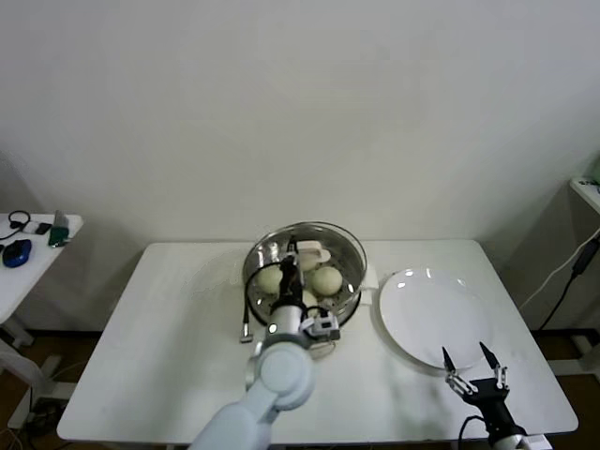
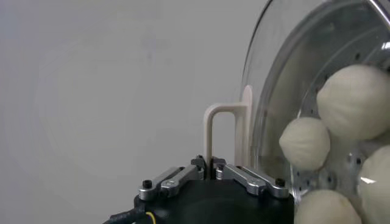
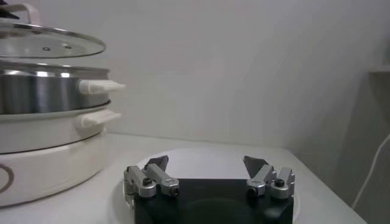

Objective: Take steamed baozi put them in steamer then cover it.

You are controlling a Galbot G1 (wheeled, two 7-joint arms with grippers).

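Note:
The steamer (image 1: 349, 298) stands mid-table, a steel pot (image 3: 42, 91) on a cream base. Inside it lie several cream-white baozi (image 1: 326, 279), also seen through the glass in the left wrist view (image 2: 304, 143). The clear glass cover (image 1: 342, 246) is held over the pot, just above its rim. My left gripper (image 1: 292, 253) is shut on the cover's cream handle (image 2: 210, 137). My right gripper (image 1: 472, 361) stands open and empty over the near edge of the white plate (image 1: 431, 309).
Over the white table (image 1: 169, 356) a black cable (image 1: 247, 314) hangs from my left gripper, beside the steamer's left. A side table with a blue mouse (image 1: 16, 251) stands at far left. A shelf and cables (image 1: 581, 253) are at far right. The plate (image 3: 183, 155) holds nothing.

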